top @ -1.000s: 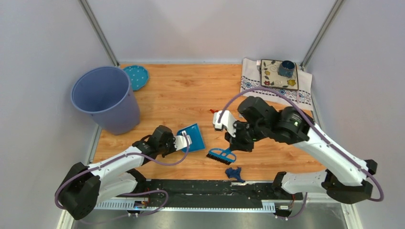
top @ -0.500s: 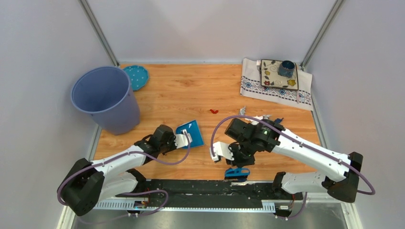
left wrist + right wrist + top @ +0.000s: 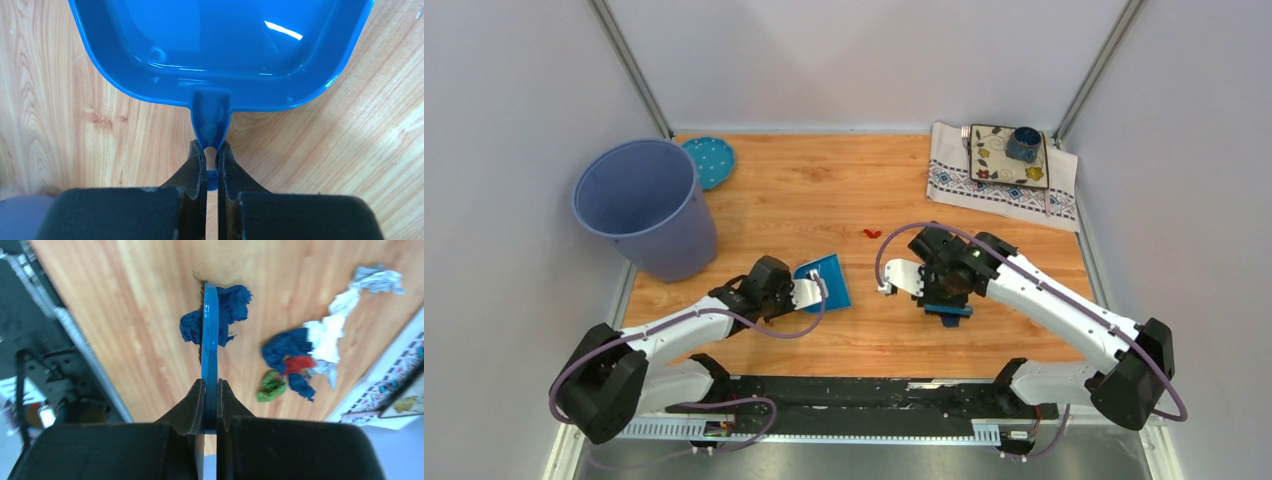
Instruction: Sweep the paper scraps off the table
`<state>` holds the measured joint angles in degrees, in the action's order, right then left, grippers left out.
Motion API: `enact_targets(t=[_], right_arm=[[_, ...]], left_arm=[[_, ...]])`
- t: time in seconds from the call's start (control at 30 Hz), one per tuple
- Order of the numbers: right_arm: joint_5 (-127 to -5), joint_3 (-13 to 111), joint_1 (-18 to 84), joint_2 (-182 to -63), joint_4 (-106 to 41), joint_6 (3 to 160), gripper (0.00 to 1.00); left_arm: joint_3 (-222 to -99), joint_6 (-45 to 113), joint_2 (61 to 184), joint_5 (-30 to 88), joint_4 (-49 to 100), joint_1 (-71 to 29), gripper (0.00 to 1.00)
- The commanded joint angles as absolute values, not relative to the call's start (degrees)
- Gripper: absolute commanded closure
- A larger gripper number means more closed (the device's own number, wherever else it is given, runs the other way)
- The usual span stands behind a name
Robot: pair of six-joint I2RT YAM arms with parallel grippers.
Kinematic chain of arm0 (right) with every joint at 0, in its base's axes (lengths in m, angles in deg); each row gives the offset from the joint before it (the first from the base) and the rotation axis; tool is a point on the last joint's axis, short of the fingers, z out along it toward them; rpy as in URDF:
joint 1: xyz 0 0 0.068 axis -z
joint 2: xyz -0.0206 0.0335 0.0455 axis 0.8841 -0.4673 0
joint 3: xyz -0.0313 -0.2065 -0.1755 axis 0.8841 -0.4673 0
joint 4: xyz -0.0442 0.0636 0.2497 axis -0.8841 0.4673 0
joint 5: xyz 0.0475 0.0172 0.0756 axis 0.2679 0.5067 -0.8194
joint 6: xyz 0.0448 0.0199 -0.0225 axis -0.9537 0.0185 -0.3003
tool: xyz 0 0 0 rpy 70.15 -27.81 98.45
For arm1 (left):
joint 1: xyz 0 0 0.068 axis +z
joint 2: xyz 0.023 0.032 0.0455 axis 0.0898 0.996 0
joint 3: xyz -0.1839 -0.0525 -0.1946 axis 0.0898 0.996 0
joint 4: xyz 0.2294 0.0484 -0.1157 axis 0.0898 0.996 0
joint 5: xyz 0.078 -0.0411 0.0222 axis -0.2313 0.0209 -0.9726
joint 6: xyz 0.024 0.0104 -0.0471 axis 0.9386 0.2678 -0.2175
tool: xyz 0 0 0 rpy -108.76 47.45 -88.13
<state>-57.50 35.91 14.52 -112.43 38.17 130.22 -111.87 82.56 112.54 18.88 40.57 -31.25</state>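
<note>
Your L gripper is pinched tight on the stub handle of the blue dustpan, w/ the fingers pressing it from both sides. The pan lies flat on the table, mouth facing away from the arm. The part of the tray in wrist cam holds nothing. In top cam it sits left of centre, nearer the near edge than the far one.

Your R gripper is clamped on the blue brush, seen edge-on, w/ the jaws closed on its thin back. It hangs right of centre, nearer the near edge than the far one.

The paper scraps:
- A dark blue scrap touches the brush head, bunched against its side.
- A small pile of dark blue, white-grey and red bits lies near it, toward the right edge.
- A green bit sits just beside that pile.
- Another white-grey piece lies a bit beyond it.
- In top cam the R arm hides most of these.
- One lone red scrap sits around the table's middle, near the pan's mouth and apart from the brush.

Elsewhere:
- A lilac bin stands by the left edge.
- A teal dotted plate lies behind the bin, at the far-left corner.
- A patterned cloth w/ a floral tray and a blue cup is at the far-right corner.
</note>
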Motion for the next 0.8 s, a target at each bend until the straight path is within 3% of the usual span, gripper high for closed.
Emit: enact_targets(t=[0.0,0.37,0.63,0.77], right_arm=[[-52.61,37.61,15.73,-112.33,26.27,131.84,1.00],[-49.61,49.38,17.23,-112.17,21.25,118.23,1.00],[-47.85,56.15,18.71,-115.23,20.80,89.14,1.00],[-57.41,57.74,26.34,-118.92,18.36,75.79,1.00]], left_arm=[[-110.79,82.61,116.13,25.21,56.64,-31.23,1.00],[-116.77,82.35,118.15,28.20,65.34,-31.14,0.74],[-117.92,83.14,114.02,30.92,69.03,-31.14,0.56],[-118.79,83.84,112.27,31.36,71.23,-31.06,0.49]])
